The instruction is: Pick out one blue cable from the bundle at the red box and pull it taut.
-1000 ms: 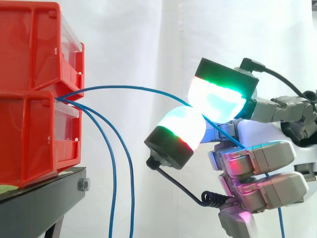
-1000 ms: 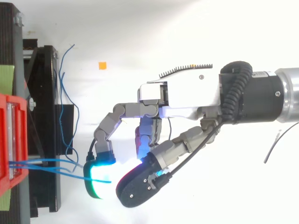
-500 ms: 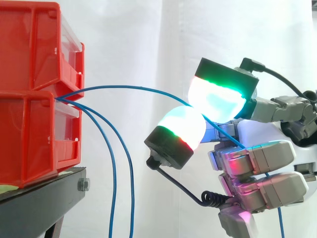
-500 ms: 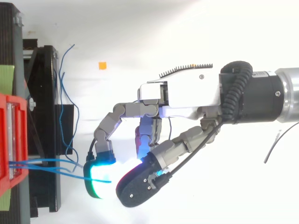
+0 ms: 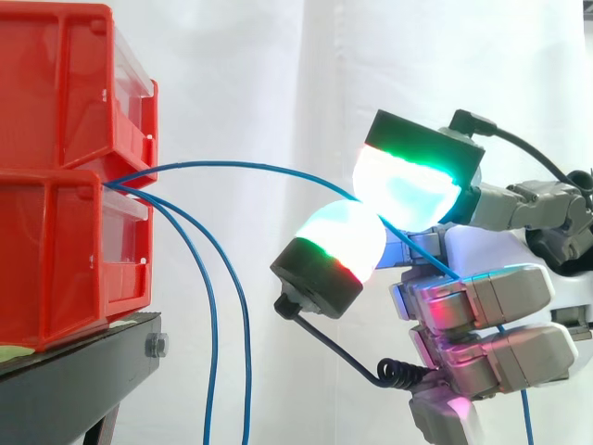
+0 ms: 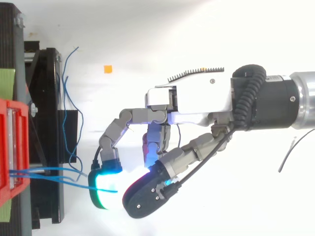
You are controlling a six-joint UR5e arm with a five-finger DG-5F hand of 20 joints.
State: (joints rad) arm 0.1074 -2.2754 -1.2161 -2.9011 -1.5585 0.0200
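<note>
- Side view, nearest: hand at right. Glowing pads of thumb & a finger are pressed together w/ one blue cable pinched btwn them; remaining fingers curl below.
- Done so far, by the look of it: one cable singled out & gripped. The other two blue cables hang free, well apart from the hand.
- Left to do: the pull. The held cable arcs up & over from the red bins to the pads, i.e. slack, not yet taut. Its tail runs on past the palm and drops at right.
- Edges: the cable exits at the seam btwn upper & lower bin, over the lower bin's front lip, and prob. rubs there under tension. The black stand corner sits below, apart from the held cable.
- Room: top view has a bare white surface around the hand, so a pull rightward, away from the bins, looks unobstructed.
- Farthest: white curtain.
</note>
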